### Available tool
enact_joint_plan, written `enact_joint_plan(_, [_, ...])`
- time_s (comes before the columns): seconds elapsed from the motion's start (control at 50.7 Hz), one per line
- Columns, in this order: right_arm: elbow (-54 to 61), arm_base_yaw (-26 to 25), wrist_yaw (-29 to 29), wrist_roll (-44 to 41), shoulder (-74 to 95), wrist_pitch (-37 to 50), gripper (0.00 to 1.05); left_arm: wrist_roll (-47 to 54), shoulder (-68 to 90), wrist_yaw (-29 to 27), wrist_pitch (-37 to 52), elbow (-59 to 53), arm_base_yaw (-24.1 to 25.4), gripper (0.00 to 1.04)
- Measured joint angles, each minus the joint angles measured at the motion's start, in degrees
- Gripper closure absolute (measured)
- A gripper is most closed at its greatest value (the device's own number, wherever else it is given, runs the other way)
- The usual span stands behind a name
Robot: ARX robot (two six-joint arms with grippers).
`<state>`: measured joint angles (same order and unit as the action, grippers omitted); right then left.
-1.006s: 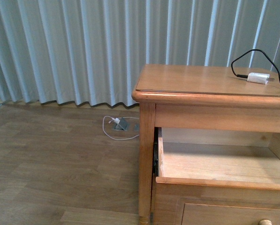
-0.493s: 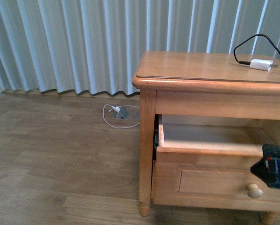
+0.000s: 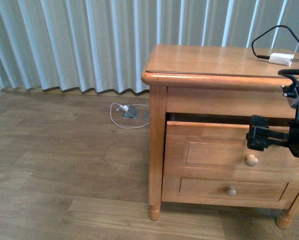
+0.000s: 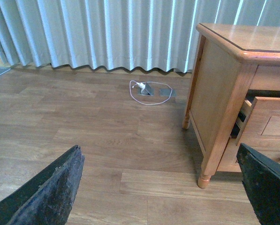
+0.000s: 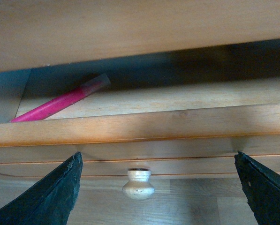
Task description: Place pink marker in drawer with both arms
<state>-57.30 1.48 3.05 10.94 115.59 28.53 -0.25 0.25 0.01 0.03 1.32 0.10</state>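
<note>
The pink marker (image 5: 60, 104) lies flat inside the drawer (image 5: 140, 126), seen through the gap above the drawer's front in the right wrist view. In the front view the drawer (image 3: 214, 145) stands open by a narrow slit, and the marker is hidden. My right gripper (image 3: 263, 138) hangs open just in front of the drawer's face, above its round knob (image 3: 251, 160). The same knob (image 5: 138, 183) sits between the spread fingers (image 5: 48, 197) of that gripper (image 5: 158, 192), untouched. My left gripper (image 4: 158, 187) is open over bare floor, left of the nightstand (image 4: 224, 89).
A white charger plug (image 3: 281, 59) with a black cable lies on the nightstand top (image 3: 204, 62). The lower drawer (image 3: 231, 190) is shut. A white cable and floor socket (image 3: 129, 112) lie near the curtain (image 3: 89, 45). Wood floor stretches to the left.
The drawer has gone from wide open to a narrow slit. My right gripper has come into the front view and risen to the drawer's face. The front view has tilted down a little.
</note>
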Motion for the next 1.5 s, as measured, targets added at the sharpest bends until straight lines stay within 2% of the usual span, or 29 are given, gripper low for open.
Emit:
enact_joint_plan(0.414, [-7.5, -0.1, -2.8, 1.9, 6.8, 3.0, 0.08, 0.0, 0.0, 0.0, 0.0, 0.0, 0.0, 0.06])
enact_joint_plan(0.808, [-7.9, -0.3, -3.3, 0.9, 7.7, 5.2, 0.08, 0.0, 0.0, 0.0, 0.0, 0.0, 0.0, 0.06])
enact_joint_plan(1.006, [-4.5, -0.3, -4.2, 1.0, 3.9, 4.1, 0.08, 0.0, 0.0, 0.0, 0.0, 0.0, 0.0, 0.06])
enact_joint_plan(1.321, [6.7, -1.2, 3.6, 0.5, -11.1, -1.9, 0.08, 0.0, 0.0, 0.0, 0.0, 0.0, 0.0, 0.06])
enact_joint_plan(1.499, [14.6, -4.6, 10.4, -0.2, -28.2, -10.6, 0.08, 0.0, 0.0, 0.0, 0.0, 0.0, 0.0, 0.06])
